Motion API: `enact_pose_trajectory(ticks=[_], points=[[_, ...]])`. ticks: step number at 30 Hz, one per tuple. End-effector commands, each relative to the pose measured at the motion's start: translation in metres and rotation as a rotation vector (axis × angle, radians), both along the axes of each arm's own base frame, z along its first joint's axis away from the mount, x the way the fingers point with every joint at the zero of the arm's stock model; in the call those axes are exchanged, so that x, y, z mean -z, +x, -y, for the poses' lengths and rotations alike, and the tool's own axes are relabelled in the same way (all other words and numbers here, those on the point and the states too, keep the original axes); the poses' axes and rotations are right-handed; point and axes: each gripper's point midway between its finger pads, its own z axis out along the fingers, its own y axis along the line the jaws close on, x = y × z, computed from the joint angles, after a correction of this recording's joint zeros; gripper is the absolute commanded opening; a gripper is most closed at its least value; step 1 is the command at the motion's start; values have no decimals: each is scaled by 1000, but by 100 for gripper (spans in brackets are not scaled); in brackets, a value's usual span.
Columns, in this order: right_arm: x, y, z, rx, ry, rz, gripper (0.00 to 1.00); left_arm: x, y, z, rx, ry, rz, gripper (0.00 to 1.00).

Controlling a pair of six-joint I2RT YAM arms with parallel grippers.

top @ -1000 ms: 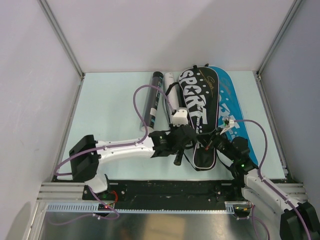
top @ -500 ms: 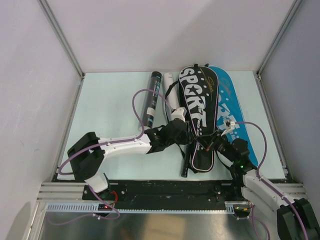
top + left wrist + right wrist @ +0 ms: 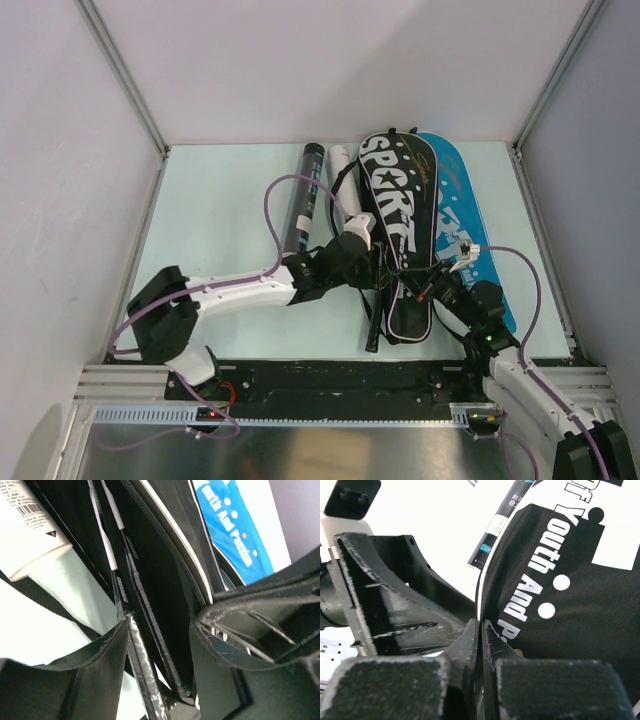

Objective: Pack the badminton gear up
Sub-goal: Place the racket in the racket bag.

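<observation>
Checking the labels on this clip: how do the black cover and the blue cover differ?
The black cover reads SPORT in big white letters; the blue cover carries small white print. The black cover lies on top, partly hiding the blue cover. Both are racket-shaped and lie lengthwise on the table.

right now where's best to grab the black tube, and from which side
Probably mid-length, from above, with the jaws across its width. The black tube lies flat on the table, its left side clear. The white tube on its right angles away toward the near end, leaving finger room.
</observation>
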Motion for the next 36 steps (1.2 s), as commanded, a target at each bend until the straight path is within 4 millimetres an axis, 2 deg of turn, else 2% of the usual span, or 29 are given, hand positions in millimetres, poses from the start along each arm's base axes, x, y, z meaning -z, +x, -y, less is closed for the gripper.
enact_pose_trajectory(ticks=[1,7,13,19,21,23,24,27,29,30,36], points=[[-25,-2,1,-6,49,71,0,-29,-22,-7,127,-21,20,57],[-32,-5,-1,-21,63,90,0,12,-36,-11,146,36,-85,58],[-32,-6,-2,-30,67,90,0,44,-19,-2,100,114,-90,58],[-34,-7,-1,-26,66,94,0,66,-7,2,51,171,-97,58],[-34,-7,0,-23,67,93,0,74,-6,4,46,185,-109,56],[-34,-7,-1,-24,68,92,0,77,-6,4,36,189,-117,51],[-34,-7,-1,-24,67,91,0,76,-5,5,31,183,-117,46],[-32,-7,-1,-26,67,86,0,64,-2,9,18,156,-108,24],[-30,-8,-2,-28,67,85,0,52,1,11,2,127,-97,9],[-29,-9,-2,-30,66,83,0,43,3,11,-14,110,-89,5],[-24,-12,-5,-39,67,71,0,13,17,1,-167,3,-101,0]])
